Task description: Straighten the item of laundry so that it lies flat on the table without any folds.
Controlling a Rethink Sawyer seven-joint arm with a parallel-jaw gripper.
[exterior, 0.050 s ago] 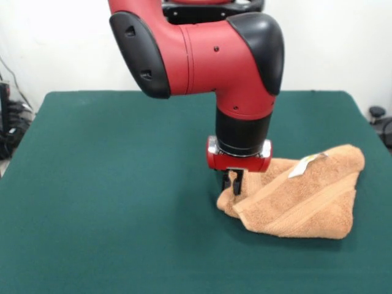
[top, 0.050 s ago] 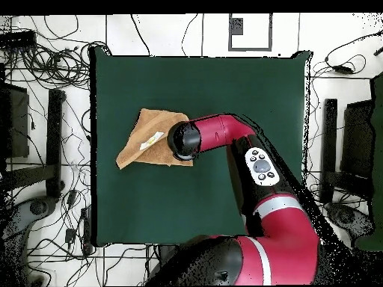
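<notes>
The tool, fingers nearly together, pinches the left corner of the folded towel at lower right of the front frame on the green surface. Grasp step; next, draw that corner outward to unfold.

Tangled black cables on the white floor around.

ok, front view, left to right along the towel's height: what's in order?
Bare green table → gripper at the towel's left corner → folded towel → white care tag on it → towel's right edge.
</notes>
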